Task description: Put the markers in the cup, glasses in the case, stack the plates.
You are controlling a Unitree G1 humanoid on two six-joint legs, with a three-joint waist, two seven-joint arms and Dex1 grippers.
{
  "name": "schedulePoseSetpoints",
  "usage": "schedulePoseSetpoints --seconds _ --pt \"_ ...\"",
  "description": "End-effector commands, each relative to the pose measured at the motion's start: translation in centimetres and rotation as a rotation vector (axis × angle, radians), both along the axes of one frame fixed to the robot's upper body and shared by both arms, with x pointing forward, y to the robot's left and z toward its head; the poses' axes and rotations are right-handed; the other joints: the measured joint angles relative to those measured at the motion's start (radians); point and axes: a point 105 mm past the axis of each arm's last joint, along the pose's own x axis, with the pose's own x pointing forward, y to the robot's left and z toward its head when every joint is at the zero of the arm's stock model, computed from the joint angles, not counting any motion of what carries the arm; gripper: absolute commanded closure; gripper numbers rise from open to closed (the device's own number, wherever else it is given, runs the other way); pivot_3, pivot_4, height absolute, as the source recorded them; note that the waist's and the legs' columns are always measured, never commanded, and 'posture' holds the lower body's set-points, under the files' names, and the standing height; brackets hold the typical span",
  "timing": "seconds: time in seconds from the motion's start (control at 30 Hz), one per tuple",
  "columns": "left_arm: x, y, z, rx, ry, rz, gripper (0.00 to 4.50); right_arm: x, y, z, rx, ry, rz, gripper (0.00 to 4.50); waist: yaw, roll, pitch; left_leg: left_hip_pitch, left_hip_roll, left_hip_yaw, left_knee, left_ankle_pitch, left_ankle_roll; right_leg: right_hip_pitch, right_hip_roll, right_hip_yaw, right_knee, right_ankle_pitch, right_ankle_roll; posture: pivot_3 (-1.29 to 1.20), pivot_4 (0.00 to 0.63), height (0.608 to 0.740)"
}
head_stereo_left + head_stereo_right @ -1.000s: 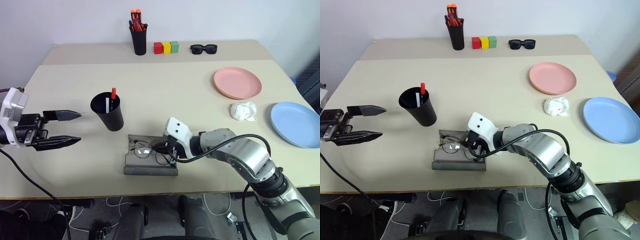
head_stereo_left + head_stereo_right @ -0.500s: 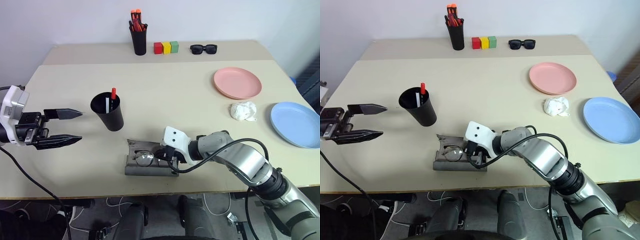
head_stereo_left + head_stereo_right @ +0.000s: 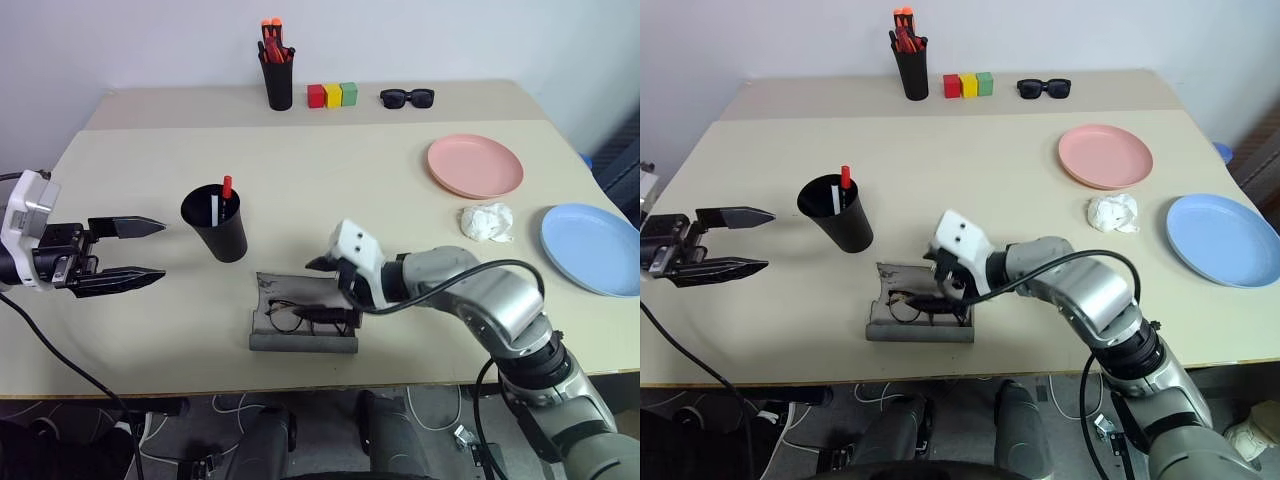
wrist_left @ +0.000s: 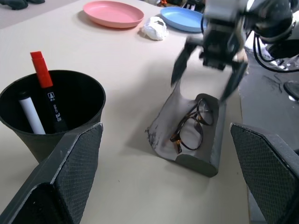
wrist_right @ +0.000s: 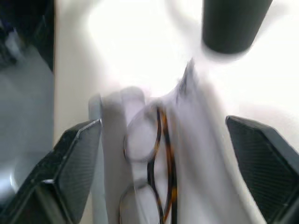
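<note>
Tortoiseshell-framed glasses lie in the grey hard-shell case; right pincer gapes above it, left pincer spread wide.

Glasses lie in the open case, below the cup.

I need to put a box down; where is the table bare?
Bare: the middle between cup and pink plate, and the left end behind the left gripper. Crowded: the front around the case, and the right by the tissue and blue plate.
</note>
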Motion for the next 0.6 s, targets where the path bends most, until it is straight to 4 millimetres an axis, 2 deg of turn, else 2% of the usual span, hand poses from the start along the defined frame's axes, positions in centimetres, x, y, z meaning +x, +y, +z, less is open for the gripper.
schedulePoseSetpoints --seconds 0.03,0.1,0.2,0.3,0.4,0.43,0.53,0.6 --pt "0.0 -0.4 1.1 0.003 -0.048 -0.015 0.0 0.5 -0.5 4.2 0.166 -0.025 -0.02 0.05 0.0 0.0 0.0 0.0 0.0 0.0 0.0 0.0 0.0 0.0 0.0 0.0 0.0 0.0 0.0 0.0 0.15 0.74" --pt "0.0 -0.5 1.0 0.001 -0.047 -0.016 0.0 1.2 -1.4 5.5 0.229 -0.026 -0.049 0.05 0.0 0.0 0.0 0.0 0.0 0.0 0.0 0.0 0.0 0.0 0.0 0.0 0.0 0.0 0.0 0.0 0.15 0.74" --pt "0.0 -0.7 1.1 -0.009 -0.045 -0.02 0.0 2.7 -2.6 3.8 0.135 -0.042 -0.139 0.9 0.002 0.0 0.0 0.0 0.0 0.0 0.0 0.0 0.0 0.0 0.0 0.0 0.0 0.0 0.0 0.0 0.15 0.74" --pt "-0.1 -0.8 1.1 -0.018 -0.04 -0.024 0.0 2.8 -2.7 2.0 0.063 -0.047 -0.151 2.43 0.0 0.0 0.0 0.0 0.0 0.0 0.0 0.0 0.0 0.0 0.0 0.0 0.0 0.0 0.0 0.0 0.15 0.74" --pt "-0.1 -1.0 1.0 -0.019 -0.039 -0.026 0.0 2.4 -2.4 2.1 0.09 -0.037 -0.132 4.07 -0.007 0.001 0.0 0.0 0.0 0.0 0.0 0.0 0.0 -0.001 0.0 0.0 0.0 0.0 0.0 0.0 0.15 0.74" --pt "-0.1 -1.2 1.0 -0.029 -0.035 -0.029 0.0 2.3 -2.4 2.5 0.107 -0.052 -0.126 4.46 -0.009 0.001 0.0 0.0 0.0 0.0 0.0 0.0 0.0 -0.001 0.0 0.0 0.0 0.0 0.0 0.0 0.15 0.74" --pt "-0.2 -1.9 0.8 -0.05 -0.026 -0.043 0.0 2.1 -2.6 3.3 0.146 -0.078 -0.116 4.46 -0.01 0.0 0.0 0.0 0.0 0.0 0.0 0.0 0.0 0.0 0.0 0.0 0.0 0.0 0.0 0.0 0.15 0.74" --pt "-0.3 -2.2 0.6 -0.054 -0.025 -0.05 0.0 2.6 -3.1 3.0 0.118 -0.099 -0.14 4.46 -0.01 0.0 0.0 0.0 0.0 0.0 0.0 0.0 0.0 0.0 0.0 0.0 0.0 0.0 0.0 0.0 0.15 0.74"
